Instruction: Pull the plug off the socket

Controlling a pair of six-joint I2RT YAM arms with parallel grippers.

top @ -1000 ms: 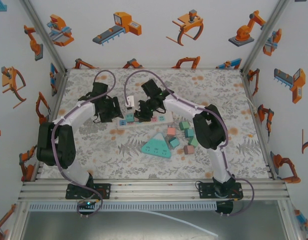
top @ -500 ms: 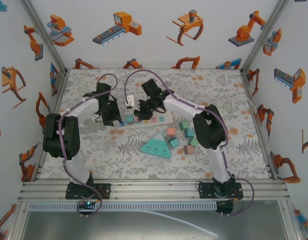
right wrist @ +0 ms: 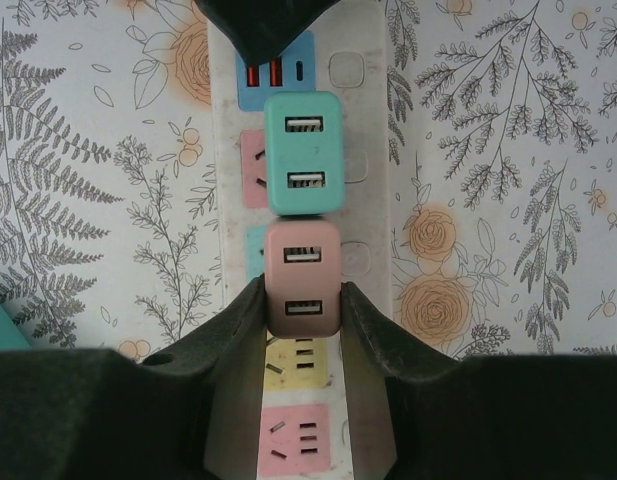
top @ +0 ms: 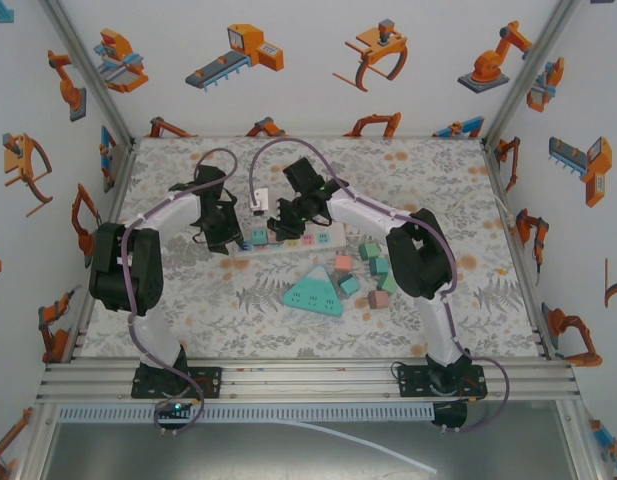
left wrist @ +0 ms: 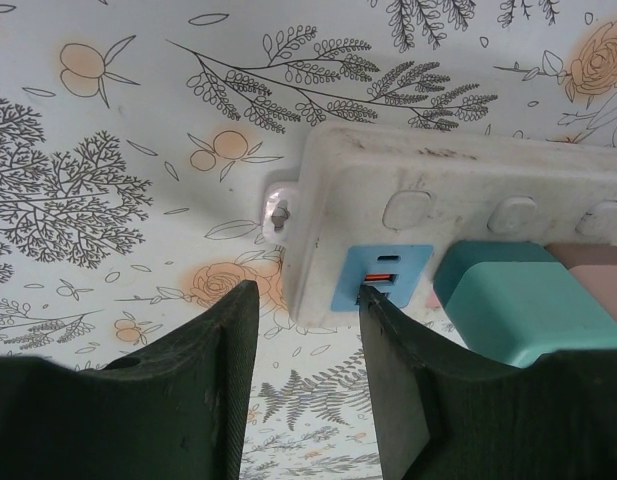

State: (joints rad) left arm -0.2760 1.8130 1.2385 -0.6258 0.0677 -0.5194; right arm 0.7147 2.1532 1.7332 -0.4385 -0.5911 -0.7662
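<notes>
- Left arm has re-posed since a second ago: elbow tucked in and upright near the left wall, left fingers point(top: 228, 232) settled at the end of the power strip point(top: 326, 238). Right arm, strip and plugs look unmoved.
- Right fingers point(right wrist: 250, 320) are closed on the pink plug point(right wrist: 303, 275), one pad on each side face. The plug is seated in its socket, between the fingertips.
- A teal plug point(right wrist: 302, 150) sits just beyond the right fingertips, touching the pink one end to end.
- Left fingers point(left wrist: 388, 340) are narrowed around the strip's end corner. One sits over the blue USB panel point(left wrist: 383, 275), the other on the surface point(left wrist: 138, 150) just outside the end. I cannot tell whether they actually pinch the strip or only straddle it.
- Risk 1: if the left hold is loose, the whole strip lifts with the plug instead of the plug releasing. The bracing point is only a corner and well away from the pull, so the strip can pivot.
- Risk 2: the right pads are low on smooth side faces, so a stiff socket could make them slide off the plug.
- Risk 3: an off-axis pull would cock the pins and jam them, or drag the teal plug along, since the two touch.
- Risk 4: the left finger is resting on the USB panel, so hard downward pressing loads the ports.
- My call: pull straight out of the socket and confirm the left clamp first.
</notes>
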